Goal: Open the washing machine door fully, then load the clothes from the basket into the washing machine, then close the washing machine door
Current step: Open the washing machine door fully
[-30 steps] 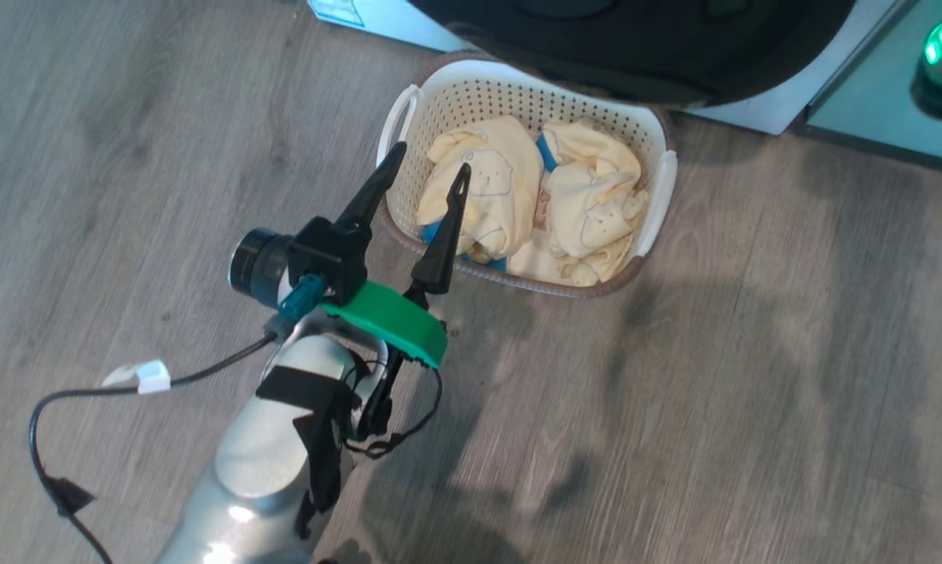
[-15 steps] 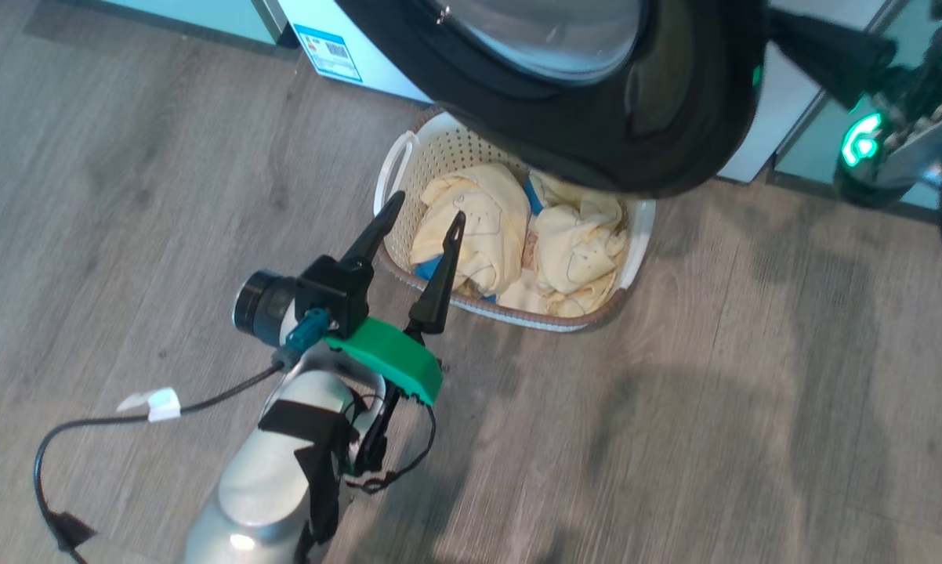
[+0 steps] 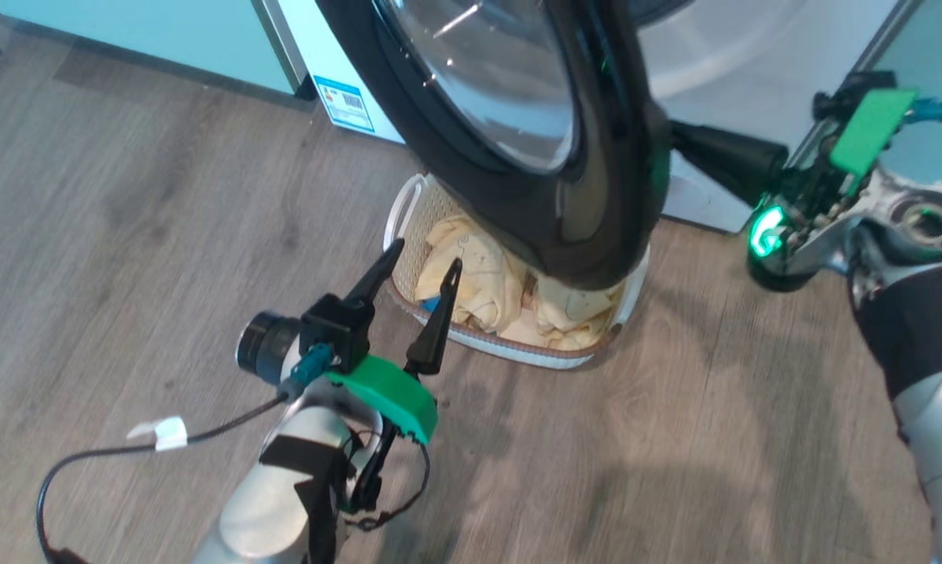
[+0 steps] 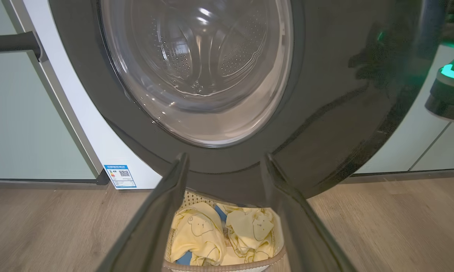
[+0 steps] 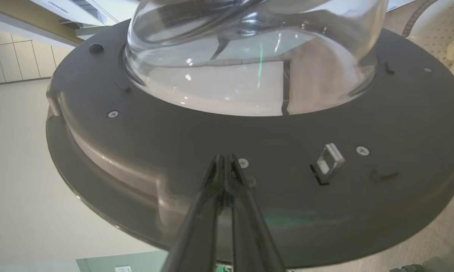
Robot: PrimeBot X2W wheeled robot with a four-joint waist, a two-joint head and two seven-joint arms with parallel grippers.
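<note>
Head view: door (image 3: 518, 157) part open, right gripper (image 3: 675, 133) behind it

Pinched fully shut, gripping nothing, tips right up against the door's dark inner ring. Seen in the right wrist view just beside the latch hoop (image 5: 329, 160), apparently touching.

Over to the left gripper (image 3: 426, 257): spread wide, empty, hovering by the near corner of the basket (image 3: 404, 227) and pointing at the door's outer glass.

And the key relation: door standing nearly edge-on between the two arms, directly left of the right gripper, its flat face square to those closed fingers. Hanging over the basket too, hiding part of the clothes (image 3: 479, 274). More of them on show in the left wrist view, under the black rim.

Judging by the angle, not yet fully open. Closer and better placed on the right, so probably a further push to the left, away from the washer (image 3: 722, 47). Clothes untouched, loading yet to come.
</note>
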